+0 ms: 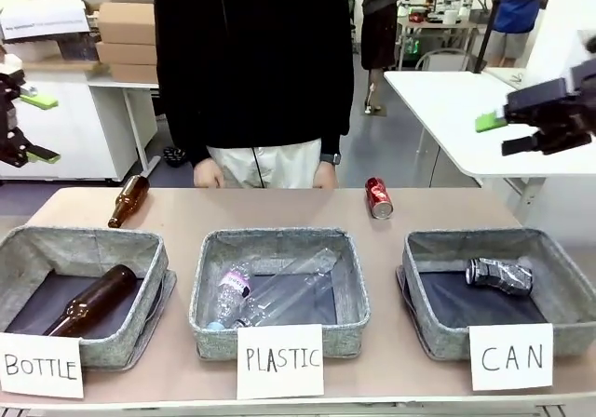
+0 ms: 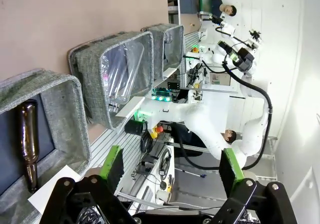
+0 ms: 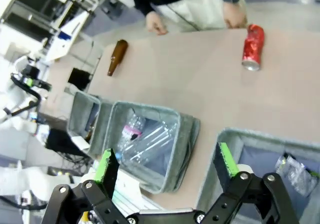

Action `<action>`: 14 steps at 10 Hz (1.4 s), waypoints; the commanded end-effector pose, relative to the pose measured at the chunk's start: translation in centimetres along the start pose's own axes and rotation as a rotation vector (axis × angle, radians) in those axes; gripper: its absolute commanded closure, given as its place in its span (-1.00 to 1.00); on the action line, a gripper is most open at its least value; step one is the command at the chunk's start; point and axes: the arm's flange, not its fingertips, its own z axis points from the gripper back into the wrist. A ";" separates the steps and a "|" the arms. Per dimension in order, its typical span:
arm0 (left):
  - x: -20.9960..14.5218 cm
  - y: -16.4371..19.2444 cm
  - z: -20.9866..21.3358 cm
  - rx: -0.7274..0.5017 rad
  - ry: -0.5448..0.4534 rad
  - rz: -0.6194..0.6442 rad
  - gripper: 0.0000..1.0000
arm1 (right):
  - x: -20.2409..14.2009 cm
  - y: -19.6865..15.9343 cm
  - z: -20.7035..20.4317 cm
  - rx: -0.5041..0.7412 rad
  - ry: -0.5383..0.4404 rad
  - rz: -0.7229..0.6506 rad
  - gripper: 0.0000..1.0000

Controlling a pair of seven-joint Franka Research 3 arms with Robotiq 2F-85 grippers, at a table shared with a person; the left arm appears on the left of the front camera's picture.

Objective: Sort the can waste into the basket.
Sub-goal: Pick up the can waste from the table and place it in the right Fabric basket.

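Red can [image 1: 378,197]: lies on its side on the bare table [image 1: 438,221] near the far edge, close to the person's hand [image 1: 324,175] and well apart from the CAN basket [image 1: 570,291].
Dark can [image 1: 499,275]: already inside the CAN basket, dented, lying towards its far wall.
Handling: probably light and thin-walled, so it would crush easily under a hard squeeze. The metal skin looks smooth and likely slippery, and a can on its side may roll when nudged.
Where to hold: across the round body at mid-length, from above, with a gentle pinch.
Left jaws: spread wide, holding nothing, raised at the left side.
Right jaws: spread wide, holding nothing, high above the right side.
Hard to make out: the red can's white print is too small to read. Whether it is open or holds any liquid cannot be told. The paper sign covers part of the basket's front wall.
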 end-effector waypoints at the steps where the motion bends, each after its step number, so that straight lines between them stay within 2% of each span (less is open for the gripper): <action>1: -0.1 -0.3 0.1 0.009 0.001 0.006 -1.00 | 5.6 -1.9 -5.4 0.046 0.032 0.105 -1.00; 3: -0.1 -0.3 0.1 0.009 0.001 0.006 -1.00 | 8.1 -2.3 -7.7 0.082 0.104 0.131 -1.00; 5: -0.1 -0.3 0.1 0.009 0.001 0.006 -1.00 | 11.2 -2.7 -13.3 -0.012 0.331 0.108 -1.00; 6: -0.1 -0.3 0.1 0.009 0.001 0.006 -1.00 | 12.8 -3.6 -17.2 -0.109 0.432 0.080 -1.00; 7: -0.1 -0.3 0.1 0.009 0.001 0.006 -1.00 | 14.0 -4.9 -21.0 -0.242 0.465 0.052 -1.00; 9: -0.1 -0.3 0.1 0.009 0.001 0.006 -1.00 | 14.7 -7.4 -25.8 -0.393 0.441 -0.020 -1.00; 10: -0.1 -0.3 0.1 0.009 0.001 0.006 -1.00 | 14.3 -8.9 -27.7 -0.493 0.423 -0.012 -1.00; 11: -0.1 -0.3 0.1 0.009 0.001 0.006 -1.00 | 13.7 -9.1 -28.5 -0.377 0.435 -0.048 -1.00; 12: -0.1 -0.3 0.1 0.009 0.001 0.006 -1.00 | 13.1 -9.3 -26.9 -0.395 0.425 0.017 -1.00; 13: -0.1 -0.3 0.1 0.009 0.001 0.006 -1.00 | 13.1 -9.3 -26.9 -0.395 0.425 0.017 -1.00; 14: -0.1 -0.3 0.1 0.009 0.001 0.006 -1.00 | 12.9 -10.4 -28.7 -0.410 0.435 -0.011 -1.00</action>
